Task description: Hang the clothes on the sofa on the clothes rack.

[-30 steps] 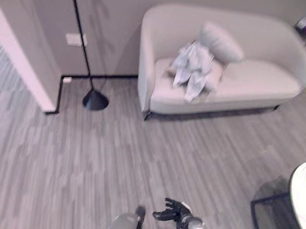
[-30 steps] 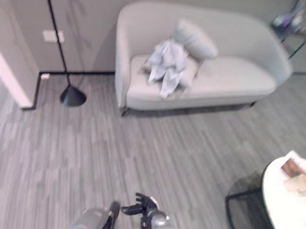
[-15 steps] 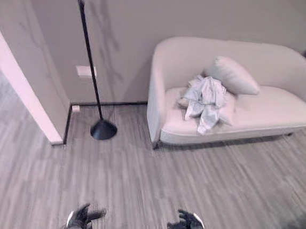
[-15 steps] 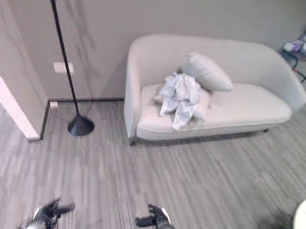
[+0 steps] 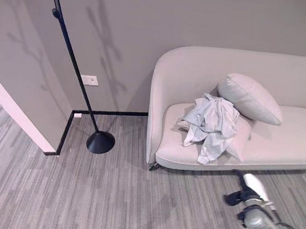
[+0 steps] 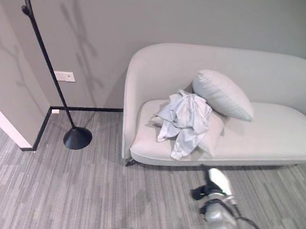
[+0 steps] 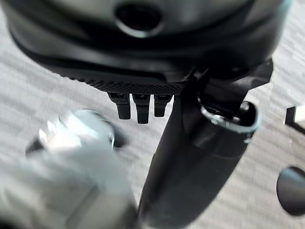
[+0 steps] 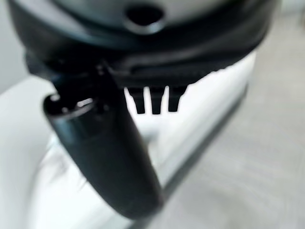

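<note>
Pale grey-blue clothes (image 5: 211,125) heaped in a crumpled pile on the seat of the sofa (image 5: 300,149), toward its curved end, one fold trailing down toward the seat's front edge. Propped against the sofa back just beside the pile, touching it: a light cushion (image 5: 249,97), tilted. A second cushion (image 5: 240,143) partly under the clothes, flat on the seat.

Off the curved end of the sofa, well apart from it: a black pole (image 5: 72,59) leaning up along the wall from a round black base (image 5: 100,142) on the floor (image 5: 54,197). Beyond the pole on the wall, a white outlet plate (image 5: 89,80). Black skirting strip (image 5: 110,112) along the foot of the wall, running from the sofa's end to the corner.

Right hand (image 5: 240,197) raised high over the floor in front of the sofa, just short of the seat's front edge, in front of the trailing fold of the clothes; touching nothing, holding nothing. In the right wrist view, right hand's fingers (image 8: 156,101) straight in a short row, thumb (image 8: 109,162) standing out apart from them, sofa showing pale past them. Hand spread, loose.

Left hand (image 7: 143,57) seen over the floor, fingers (image 7: 138,107) straight, thumb (image 7: 200,162) out to the side, nothing between them; round black base at the view's edge.
</note>
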Robot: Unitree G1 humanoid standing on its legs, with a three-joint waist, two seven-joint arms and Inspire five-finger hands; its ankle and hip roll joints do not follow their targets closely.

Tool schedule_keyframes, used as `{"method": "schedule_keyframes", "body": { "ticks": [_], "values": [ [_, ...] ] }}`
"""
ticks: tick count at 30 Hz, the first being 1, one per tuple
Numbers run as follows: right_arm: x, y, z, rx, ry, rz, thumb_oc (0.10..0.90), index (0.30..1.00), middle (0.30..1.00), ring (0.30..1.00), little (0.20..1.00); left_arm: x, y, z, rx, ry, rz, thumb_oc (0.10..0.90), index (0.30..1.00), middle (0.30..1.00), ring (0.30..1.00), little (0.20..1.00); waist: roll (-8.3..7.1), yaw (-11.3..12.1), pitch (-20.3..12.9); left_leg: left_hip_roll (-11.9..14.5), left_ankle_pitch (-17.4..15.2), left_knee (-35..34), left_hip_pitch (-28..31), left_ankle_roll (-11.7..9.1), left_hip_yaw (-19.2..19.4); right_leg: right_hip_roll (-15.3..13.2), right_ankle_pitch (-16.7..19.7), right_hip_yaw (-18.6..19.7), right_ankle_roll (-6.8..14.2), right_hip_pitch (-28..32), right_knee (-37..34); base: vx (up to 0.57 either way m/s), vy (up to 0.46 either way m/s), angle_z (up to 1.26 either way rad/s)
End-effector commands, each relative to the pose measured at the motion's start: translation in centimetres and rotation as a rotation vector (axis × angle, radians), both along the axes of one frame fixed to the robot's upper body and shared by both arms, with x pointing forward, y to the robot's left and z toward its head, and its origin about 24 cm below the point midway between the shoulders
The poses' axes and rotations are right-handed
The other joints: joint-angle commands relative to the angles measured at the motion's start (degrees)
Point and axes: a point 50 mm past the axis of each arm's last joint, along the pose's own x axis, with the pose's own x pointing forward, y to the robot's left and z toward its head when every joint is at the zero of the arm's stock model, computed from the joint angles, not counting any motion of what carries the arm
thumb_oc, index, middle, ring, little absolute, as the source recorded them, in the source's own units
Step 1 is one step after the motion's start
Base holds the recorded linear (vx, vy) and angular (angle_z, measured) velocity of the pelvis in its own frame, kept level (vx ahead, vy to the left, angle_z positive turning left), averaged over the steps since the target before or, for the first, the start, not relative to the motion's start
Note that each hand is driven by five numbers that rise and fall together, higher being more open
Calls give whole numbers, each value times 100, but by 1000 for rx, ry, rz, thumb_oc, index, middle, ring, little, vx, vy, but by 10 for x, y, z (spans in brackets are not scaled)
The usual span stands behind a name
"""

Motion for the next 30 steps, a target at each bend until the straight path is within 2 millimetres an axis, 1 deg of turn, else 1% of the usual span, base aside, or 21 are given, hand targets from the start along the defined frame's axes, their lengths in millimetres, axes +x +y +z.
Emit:
{"method": "schedule_keyframes", "body": {
  "ticks": [1, 2, 3, 4, 5, 6, 7, 8, 11, 12, 13, 16, 17, 18, 19, 21, 23, 25, 27, 29, 30],
  "values": [
    [23, 13, 51, -144, -310, 28, 800, 900, 900, 900, 900, 26, 23, 9, 93, -59, -18, 800, 900, 900, 900, 900, -169, 126, -91, 515, 916, 384, -268, 194, -213, -132, 122, 132, 323, 394, -972, 171, -397, -3],
    [23, 12, 61, -165, -379, 3, 800, 900, 900, 900, 900, 27, 16, 8, 75, -63, -25, 800, 900, 900, 900, 900, -250, 114, -2, 622, 1136, 818, -501, 334, 247, -4, 30, 17, 189, 656, -1186, 138, -332, -15],
    [23, 12, 68, -170, -428, -4, 800, 900, 900, 900, 900, 29, 15, 8, 85, -65, -30, 800, 900, 900, 900, 900, -298, 98, 35, 712, 1139, 945, -608, 362, 583, 34, -14, -114, 137, 808, -1341, 213, -401, -27],
    [23, 15, 73, -167, -449, 15, 800, 900, 900, 900, 900, 31, 11, 8, 76, -77, -40, 800, 900, 900, 900, 900, -295, 100, 98, 621, 906, 1062, -664, 394, 745, 95, -55, -127, 89, 960, -1461, 162, -262, 3],
    [22, 16, 76, -175, -458, 33, 800, 900, 900, 900, 900, 32, 11, 8, 81, -78, -52, 800, 900, 900, 900, 900, -304, 120, 139, 341, 651, 1117, -768, 424, 760, 111, -69, -117, 64, 1033, -1524, 104, -127, 40],
    [22, 16, 77, -175, -457, 32, 800, 900, 900, 900, 900, 32, 11, 8, 81, -77, -53, 800, 900, 900, 900, 900, -305, 122, 146, 331, 618, 1158, -776, 436, 757, 99, -69, -120, 75, 1048, -1531, 154, -155, 30],
    [18, 17, 80, -154, -476, 59, 800, 900, 900, 900, 900, 37, 11, 9, 89, -84, -79, 800, 900, 900, 900, 900, -445, 131, 171, -708, -303, 1012, -1134, 718, 744, 58, -88, -121, 61, 1158, -1616, 139, -115, 18],
    [15, 12, 79, -165, -468, 45, 800, 900, 900, 900, 900, 38, 12, 9, 94, -86, -89, 800, 900, 900, 900, 900, -480, 130, 158, -1061, -494, 820, -1222, 850, 851, 70, -105, -194, 56, 1168, -1601, 177, -149, 7],
    [15, 4, 81, -225, -439, 37, 800, 900, 900, 900, 900, 46, 8, 10, 107, -95, -183, 800, 900, 900, 900, 900, -411, 154, 33, -1696, -247, 268, -1514, 1025, 1452, 343, -191, -351, 52, 1192, -1645, 106, -28, 50],
    [17, 0, 87, -242, -462, 22, 800, 900, 900, 900, 900, 42, 6, 9, 83, -89, -166, 800, 900, 900, 900, 900, -340, 188, -57, -1771, -263, -164, -1274, 1088, 1417, 476, -198, -272, 83, 1199, -1665, 142, 22, 37],
    [17, 0, 83, -216, -466, 2, 800, 900, 900, 900, 900, 39, 6, 8, 84, -74, -175, 800, 900, 900, 900, 900, -308, 206, -97, -1826, -247, -298, -1138, 1188, 1333, 550, -235, -301, 67, 1248, -1669, 178, 20, -3],
    [20, 1, 75, -143, -460, -13, 800, 900, 900, 900, 900, 41, 8, 8, 99, -58, -213, 800, 900, 900, 900, 900, -404, 162, -109, -1910, -134, -420, -998, 1223, 1166, 511, -305, -384, 37, 1263, -1333, 130, 22, -20],
    [22, 4, 74, -82, -479, -4, 800, 900, 900, 900, 900, 42, 11, 9, 110, -56, -217, 800, 900, 900, 900, 900, -419, 145, -132, -1912, -93, -584, -879, 1231, 1234, 488, -365, -439, 59, 1224, -1013, 158, 84, 46],
    [30, 12, 78, -23, -503, 34, 800, 900, 900, 900, 900, 44, 18, 12, 133, -62, -213, 800, 900, 900, 900, 900, -397, 103, -104, -1879, -73, -744, -710, 1237, 1290, 352, -308, -469, 239, 983, -166, 186, 112, 37],
    [33, 13, 78, -14, -494, 51, 800, 900, 900, 900, 900, 48, 22, 13, 148, -71, -225, 800, 900, 900, 900, 900, -375, 63, -75, -1854, -48, -771, -655, 1256, 1281, 239, -222, -453, 347, 793, 278, 197, 104, 6],
    [34, 13, 72, 10, -454, 63, 800, 900, 900, 900, 900, 56, 22, 16, 170, -93, -290, 800, 900, 900, 900, 900, -365, 8, -41, -1847, -131, -771, -501, 1276, 1165, 49, -126, -306, 480, 503, 823, 137, 27, 1],
    [36, 13, 70, 95, -481, 48, 800, 900, 900, 900, 900, 67, 18, 18, 184, -124, -364, 800, 900, 900, 900, 900, -365, -19, -33, -1842, -148, -771, -469, 1256, 992, -23, -209, -141, 363, 393, 576, 94, -65, 49],
    [37, 12, 64, 197, -495, 24, 800, 900, 900, 900, 900, 73, 13, 19, 179, -143, -399, 800, 900, 900, 900, 900, -379, -82, -29, -1824, -151, -771, -474, 1192, 710, 49, -157, 375, 296, 290, -29, 88, -135, 68],
    [39, 12, 63, 191, -454, 63, 800, 900, 900, 900, 900, 74, 9, 18, 173, -121, -441, 800, 900, 900, 900, 900, -445, -131, -17, -1806, -195, -771, -485, 1142, 529, 116, -47, 932, 310, 322, -768, 112, -140, 80],
    [35, 13, 46, 315, -454, -1, 800, 900, 900, 900, 900, 67, 18, 18, 182, -102, -383, 800, 900, 900, 900, 900, -558, -81, -104, -1838, -242, -771, -435, 1121, 380, 97, 138, 1073, 343, 462, -1107, 166, -169, 85],
    [35, 18, 32, 398, -387, 5, 800, 900, 900, 900, 900, 48, 20, 13, 158, -51, -324, 800, 900, 900, 900, 900, -642, 11, -248, -1775, -272, -771, -368, 1063, 350, 168, 260, 1004, 310, 698, -1421, 176, -163, 60]
  ]
}}
